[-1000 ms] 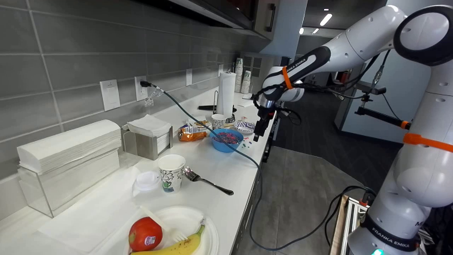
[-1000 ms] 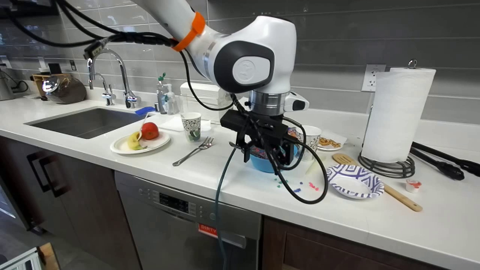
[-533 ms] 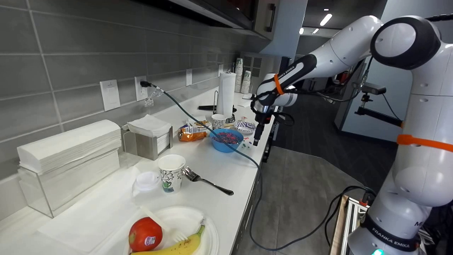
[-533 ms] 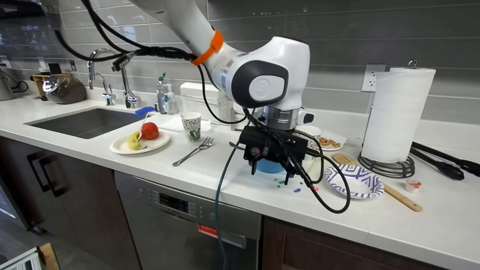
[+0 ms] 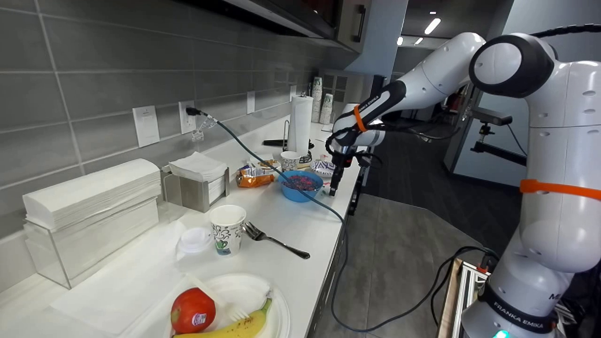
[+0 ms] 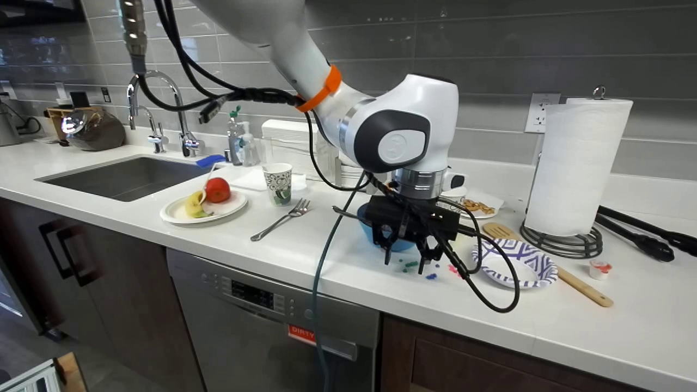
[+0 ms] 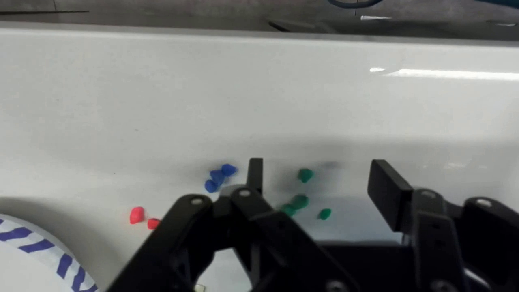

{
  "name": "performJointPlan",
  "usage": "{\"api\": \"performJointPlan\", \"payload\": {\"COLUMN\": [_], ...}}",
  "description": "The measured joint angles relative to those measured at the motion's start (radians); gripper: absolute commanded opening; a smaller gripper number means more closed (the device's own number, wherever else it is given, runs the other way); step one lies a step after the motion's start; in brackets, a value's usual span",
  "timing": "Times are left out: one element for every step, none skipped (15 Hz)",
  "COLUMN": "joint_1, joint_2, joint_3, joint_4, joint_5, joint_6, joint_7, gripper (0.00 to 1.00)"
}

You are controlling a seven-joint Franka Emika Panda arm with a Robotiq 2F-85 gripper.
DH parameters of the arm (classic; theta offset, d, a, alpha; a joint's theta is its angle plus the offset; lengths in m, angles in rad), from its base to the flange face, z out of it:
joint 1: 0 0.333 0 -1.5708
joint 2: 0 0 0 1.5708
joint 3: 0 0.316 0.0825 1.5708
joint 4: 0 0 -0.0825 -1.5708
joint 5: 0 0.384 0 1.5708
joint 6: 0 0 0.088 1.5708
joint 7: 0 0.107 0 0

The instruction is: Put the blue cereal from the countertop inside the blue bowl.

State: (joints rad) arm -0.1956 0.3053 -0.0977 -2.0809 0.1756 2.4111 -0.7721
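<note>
Three blue cereal pieces (image 7: 217, 177) lie in a small cluster on the white countertop (image 7: 162, 101). They also show in an exterior view (image 6: 431, 276). The blue bowl (image 5: 293, 193) holds mixed coloured cereal and stands beside the arm. It is partly hidden behind the gripper in an exterior view (image 6: 403, 245). My gripper (image 7: 316, 164) is open and empty, pointing down low over the counter; it also shows in both exterior views (image 5: 333, 192) (image 6: 404, 267). In the wrist view, green pieces (image 7: 305, 175) lie between the fingers. The blue pieces lie just outside the left-hand finger (image 7: 255, 174).
Red-pink pieces (image 7: 137, 215) and a patterned paper bowl (image 7: 40, 247) lie beyond the blue ones. A green cable (image 5: 328, 210) runs across the counter by the blue bowl. A fork (image 6: 283, 219), a wooden spatula (image 6: 585, 287) and a paper-towel roll (image 6: 577, 169) are nearby.
The gripper has come down lower over the counter. It has moved right in one exterior picture and left in another, from above the blue bowl's side to over the loose cereal.
</note>
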Motion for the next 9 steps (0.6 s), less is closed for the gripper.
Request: {"api": "performJointPlan", "payload": {"joint_1": [-0.001,-0.003,-0.005,-0.006,-0.008,-0.009,-0.010,-0.011,-0.012], "joint_2": [0.009,0.016,0.023,0.029,0.033,0.036,0.038,0.038,0.038], "joint_3": [0.004,0.008,0.012,0.015,0.018,0.020,0.021,0.021,0.022], "joint_4": [0.004,0.007,0.009,0.011,0.013,0.014,0.014,0.014,0.014], "joint_5": [-0.001,-0.002,-0.002,-0.003,-0.004,-0.006,-0.010,-0.014,-0.017], "joint_6": [0.007,0.016,0.026,0.035,0.041,0.045,0.051,0.054,0.055], "joint_7": [0.000,0.000,0.000,0.000,0.000,0.000,0.000,0.000,0.000], "gripper": [0.50,0.49,0.41,0.39,0.36,0.23,0.20,0.15,0.04]}}
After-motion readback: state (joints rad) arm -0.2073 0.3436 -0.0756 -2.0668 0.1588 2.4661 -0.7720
